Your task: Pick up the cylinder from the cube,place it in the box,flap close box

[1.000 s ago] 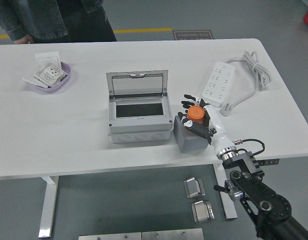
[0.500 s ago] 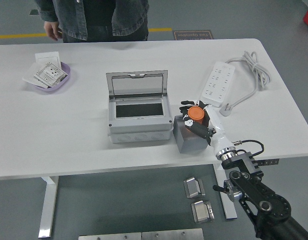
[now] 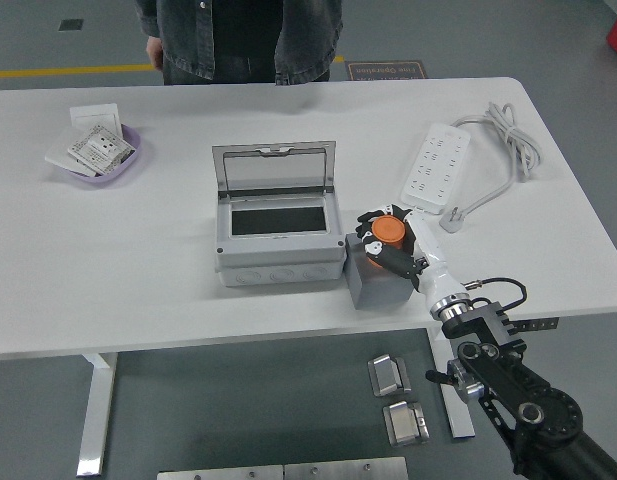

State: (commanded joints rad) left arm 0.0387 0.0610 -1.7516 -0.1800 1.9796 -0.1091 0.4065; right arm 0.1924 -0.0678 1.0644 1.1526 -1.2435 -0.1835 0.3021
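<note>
**Orange cylinder gripped above the grey cube**

The orange plastic cylinder (image 3: 389,231) sits at the top of the dark grey cube (image 3: 378,283), with the right hand (image 3: 391,245) wrapped around it, black fingers (image 3: 393,262) curled against its side. Whether it has left the cube's top face cannot be told.

The cube stands near the table's near edge, touching or just beside the light grey plastic box (image 3: 279,228) at its nine o'clock. The box is open, its clear hinged lid (image 3: 275,168) standing upright at the twelve o'clock side.

To do this step well, the hand should probably lift straight up until clear of the cube, then travel toward ten o'clock over the box's dark opening, staying below the lid's top edge so the flap is not knocked.

The left arm is out of view.
</note>
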